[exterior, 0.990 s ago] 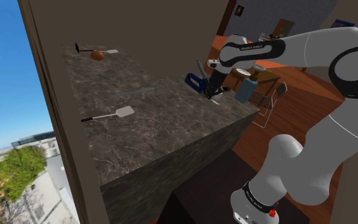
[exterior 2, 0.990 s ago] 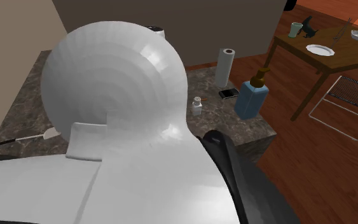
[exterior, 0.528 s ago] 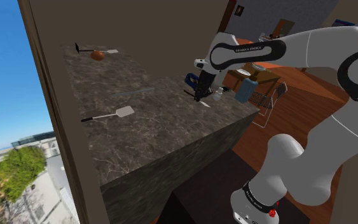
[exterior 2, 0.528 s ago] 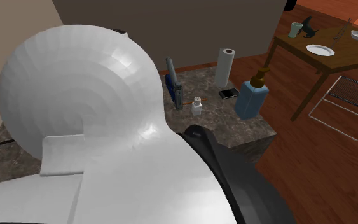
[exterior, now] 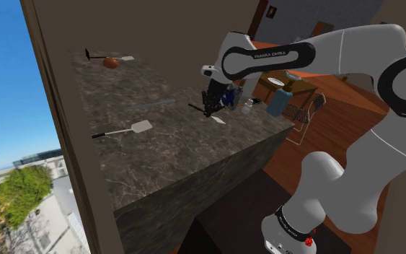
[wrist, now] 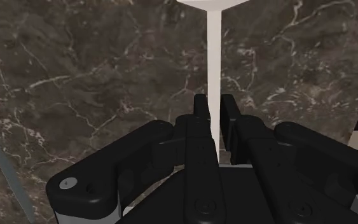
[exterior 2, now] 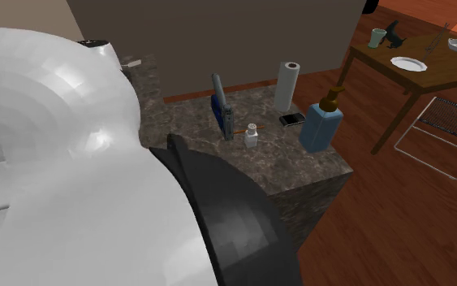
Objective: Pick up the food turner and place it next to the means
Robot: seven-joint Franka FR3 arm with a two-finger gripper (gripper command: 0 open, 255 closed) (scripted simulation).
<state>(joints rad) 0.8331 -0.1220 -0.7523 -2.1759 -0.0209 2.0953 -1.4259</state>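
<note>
My black gripper (exterior: pixel 210 106) hangs just above the dark marble counter (exterior: pixel 172 155), shut on a food turner (exterior: pixel 216 119). The turner's dark handle sticks out toward the shoulder view's left and its white blade hangs low on the other side. In the wrist view the gripper (wrist: pixel 214 109) clasps the turner's white shaft (wrist: pixel 213 63) between its fingers (wrist: pixel 201 108), with marble beneath. A blue upright object (exterior 2: pixel 222 115) stands near the wall behind the gripper. Which thing is the "means" I cannot tell.
A second turner (exterior: pixel 124 130) lies on the counter to the shoulder view's left. A third turner (exterior: pixel 99 55) and a brown round object (exterior: pixel 110 63) sit at the far end. A small white bottle (exterior 2: pixel 252 134), paper roll (exterior 2: pixel 286 84), phone (exterior 2: pixel 291 119) and blue soap dispenser (exterior 2: pixel 322 122) crowd one corner.
The gripper has carried the turner toward the shoulder view's left, away from the blue object and the bottles. In the second exterior view the arm has swung left, uncovering the counter's corner.
</note>
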